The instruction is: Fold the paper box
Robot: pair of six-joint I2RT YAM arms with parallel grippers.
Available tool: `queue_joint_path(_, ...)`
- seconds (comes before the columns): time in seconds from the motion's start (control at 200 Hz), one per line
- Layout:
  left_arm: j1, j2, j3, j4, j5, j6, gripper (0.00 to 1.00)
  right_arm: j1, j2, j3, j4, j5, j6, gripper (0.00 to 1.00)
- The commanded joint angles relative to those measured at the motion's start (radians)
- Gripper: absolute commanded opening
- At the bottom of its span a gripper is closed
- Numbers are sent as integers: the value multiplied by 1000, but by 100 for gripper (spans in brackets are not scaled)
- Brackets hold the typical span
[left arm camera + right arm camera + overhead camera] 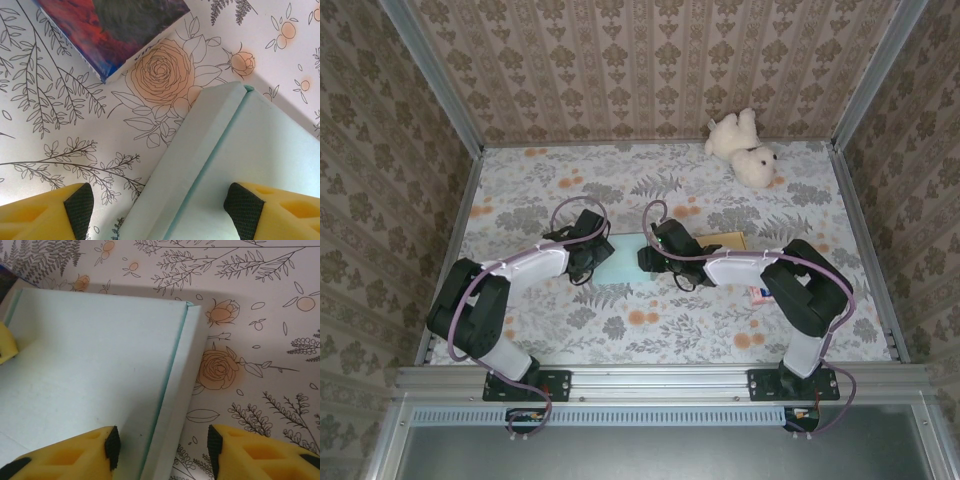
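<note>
The pale mint paper box (pixel 623 260) lies flat on the flowered tablecloth between the two arms. My left gripper (pixel 159 206) stands open astride the box's left edge (pixel 210 165), where a narrow side flap is folded up along a crease. My right gripper (pixel 162 449) is open too, its jaws either side of the box's right side flap (pixel 175 405). One yellow finger of the left gripper (pixel 5 342) shows at the far side of the box in the right wrist view. In the top view both gripper heads (pixel 590 245) (pixel 665 250) sit low over the box ends.
A white plush bear (pixel 745 147) lies at the back right of the table. A colourful flat packet (pixel 112 30) lies just beyond the left gripper. A tan card (pixel 725 241) and a small printed item (pixel 760 295) lie by the right arm. Metal rails edge the table.
</note>
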Motion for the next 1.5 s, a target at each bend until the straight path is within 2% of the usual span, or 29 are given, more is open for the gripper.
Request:
queue_joint_path(0.0, 5, 25, -38, -125, 54, 18, 83, -1, 23, -21, 35, -12, 37, 51)
queue_joint_path(0.295, -7, -104, -70, -178, 65, -40, 91, -1, 18, -77, 109, -23, 102, 49)
queue_joint_path(0.49, -61, -180, -138, -111, 119, -135, 100, -2, 17, -89, 132, -32, 120, 49)
queue_joint_path(0.69, -119, -190, -170, -87, 127, -255, 100, -1, 19, -104, 153, -47, 137, 49)
queue_joint_path(0.865, -154, -273, -206, -104, 67, -379, 100, 0, 11, -123, 169, -48, 145, 49)
queue_joint_path(1.15, -250, -498, -305, -135, -129, -654, 100, 2, 16, -148, 210, -60, 167, 49)
queue_joint_path(1.305, -270, -476, -320, -106, -116, -748, 100, 9, 19, -150, 219, -60, 172, 49)
queue_joint_path(1.495, -270, -383, -278, -62, -83, -781, 100, 12, 13, -156, 222, -61, 174, 49)
